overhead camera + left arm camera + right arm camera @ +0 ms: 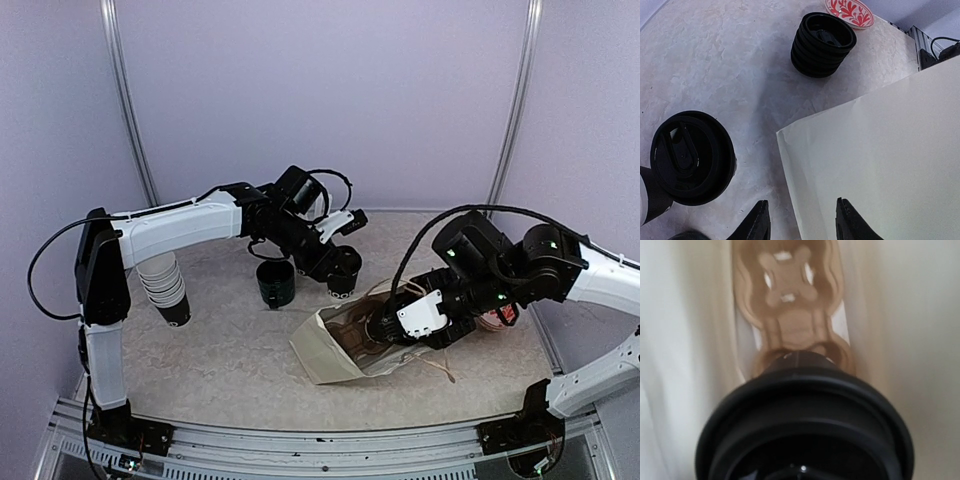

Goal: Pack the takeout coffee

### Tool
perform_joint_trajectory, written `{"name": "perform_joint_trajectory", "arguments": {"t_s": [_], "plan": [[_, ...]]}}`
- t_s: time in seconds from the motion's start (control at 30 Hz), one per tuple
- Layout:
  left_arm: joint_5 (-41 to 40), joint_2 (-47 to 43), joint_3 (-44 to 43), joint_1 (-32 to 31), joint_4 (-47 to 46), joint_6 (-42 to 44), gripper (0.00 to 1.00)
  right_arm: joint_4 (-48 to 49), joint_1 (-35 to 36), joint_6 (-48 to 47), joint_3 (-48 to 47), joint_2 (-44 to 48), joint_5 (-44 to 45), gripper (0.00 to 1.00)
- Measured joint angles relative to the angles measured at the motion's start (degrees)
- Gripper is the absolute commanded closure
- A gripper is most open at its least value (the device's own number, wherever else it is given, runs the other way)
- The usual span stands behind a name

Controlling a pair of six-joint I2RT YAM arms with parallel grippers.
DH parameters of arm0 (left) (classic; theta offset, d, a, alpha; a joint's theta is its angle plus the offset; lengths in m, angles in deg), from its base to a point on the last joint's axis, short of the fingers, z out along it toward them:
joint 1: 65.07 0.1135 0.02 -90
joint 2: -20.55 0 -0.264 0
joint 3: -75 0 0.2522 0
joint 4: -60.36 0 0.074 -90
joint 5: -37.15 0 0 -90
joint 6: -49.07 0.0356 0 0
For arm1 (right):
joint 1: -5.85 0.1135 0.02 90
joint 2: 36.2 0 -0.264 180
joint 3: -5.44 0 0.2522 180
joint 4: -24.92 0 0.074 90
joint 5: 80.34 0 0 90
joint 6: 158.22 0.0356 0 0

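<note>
Two takeout cups carry lids, and each is close to a hand. One lidded cup (805, 425) is at the mouth of the paper bag (325, 355). The bag lies on its side by the middle of the tabletop's near edge with its mouth toward the right edge, probably so a cup can slide sideways onto the cardboard carrier (790, 325) inside.

The right hand (390, 326) reaches into that mouth. Its fingers are hidden behind the lid, but the cup fills the spot where they meet, so I judge it clamped around the cup, base aimed at the carrier's cutouts.

The left hand (801, 212) hovers spread and holding nothing near the tabletop's middle. It is just beside the second lidded cup (690, 157), likely the next one to collect. An open cup (275, 283) stands upright next to that one, toward the left edge.

The cups are matte black paper. Each lid is round black plastic with a raised rim, and the second one shows a sip tab. Faint pale lettering marks the second cup's base in the top view.
</note>
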Motion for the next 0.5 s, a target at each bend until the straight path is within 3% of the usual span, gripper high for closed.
{"name": "perform_joint_trajectory", "arguments": {"t_s": [0.27,0.5], "plan": [[-2.12,0.37,0.63,0.04,-0.02,0.00,0.55,-3.56,2.01,5.81,-5.73,-2.08,-4.50,0.46],[-2.25,1.99,1.01,-0.09,0.02,0.02,0.55,0.79,2.32,7.06,-3.15,-2.38,4.07,0.45]]}}
